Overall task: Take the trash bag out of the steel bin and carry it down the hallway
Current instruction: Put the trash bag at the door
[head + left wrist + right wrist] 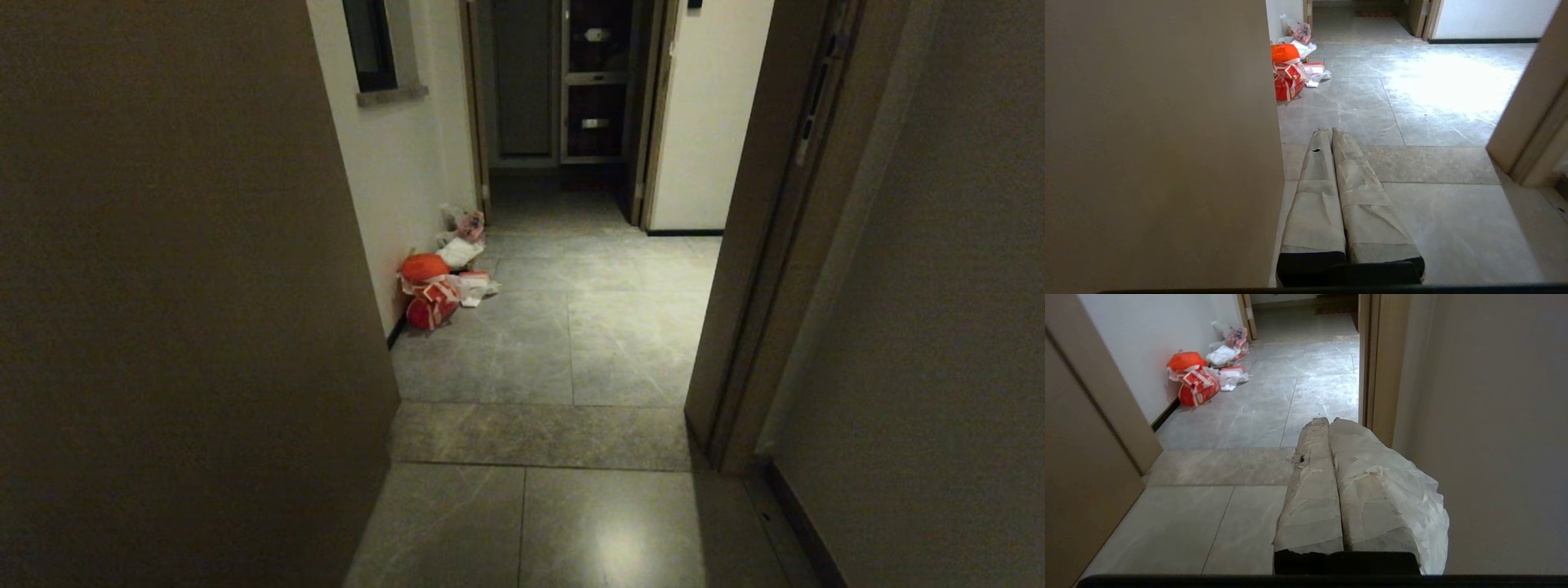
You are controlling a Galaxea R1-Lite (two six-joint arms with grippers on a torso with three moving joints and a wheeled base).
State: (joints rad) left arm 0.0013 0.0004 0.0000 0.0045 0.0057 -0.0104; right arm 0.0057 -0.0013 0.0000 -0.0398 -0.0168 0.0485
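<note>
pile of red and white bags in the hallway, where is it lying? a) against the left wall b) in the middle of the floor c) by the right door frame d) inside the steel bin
a: the pile of red and white bags lies on the grey tiles at the foot of the left wall, well apart from the right door frame; no bin shows in any view.
</note>
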